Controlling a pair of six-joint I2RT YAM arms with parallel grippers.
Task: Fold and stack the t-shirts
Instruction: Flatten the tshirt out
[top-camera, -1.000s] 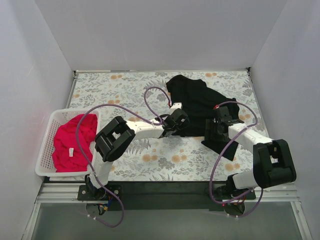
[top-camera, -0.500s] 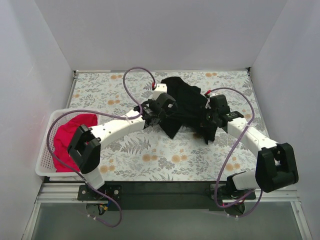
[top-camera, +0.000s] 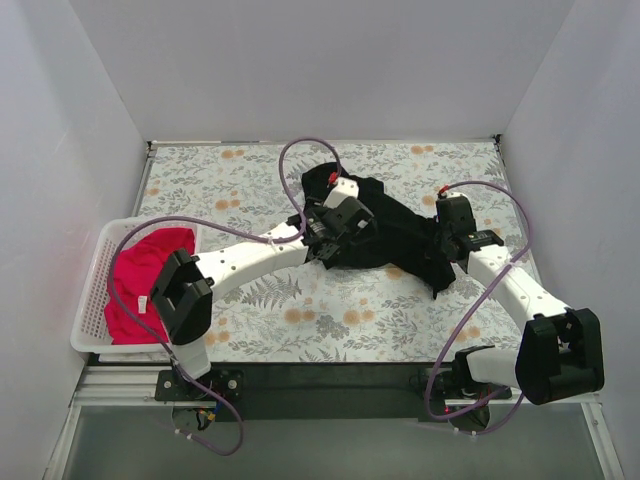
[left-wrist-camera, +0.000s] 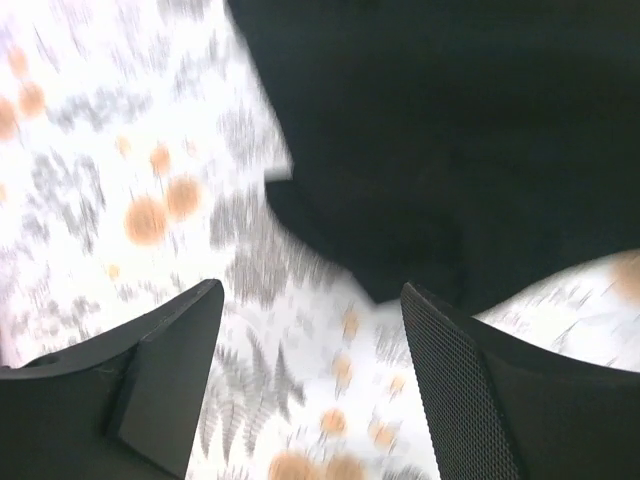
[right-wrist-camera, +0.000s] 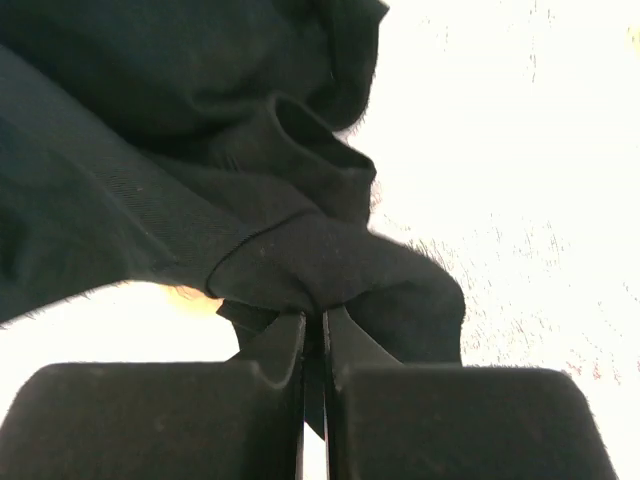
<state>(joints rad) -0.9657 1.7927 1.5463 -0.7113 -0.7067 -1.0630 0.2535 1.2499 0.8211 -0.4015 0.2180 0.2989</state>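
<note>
The black t-shirt lies crumpled on the flowered table, mid-right. My left gripper hovers at its left edge, open and holding nothing; in the left wrist view the gripper is above bare tablecloth, with the black t-shirt just beyond the fingertips. My right gripper is at the shirt's right side, shut on a bunched fold of black t-shirt that hangs from the closed gripper. The red-pink t-shirt lies in the basket at the left.
A white lattice basket stands at the table's left front edge. White walls enclose the table on three sides. Purple cables loop over both arms. Flowered tablecloth shows in front of the black shirt.
The left gripper has opened and let go of the black shirt. The right gripper, open a second ago, has shut on the shirt and lifted it. The shirt now lies lower and wider.
</note>
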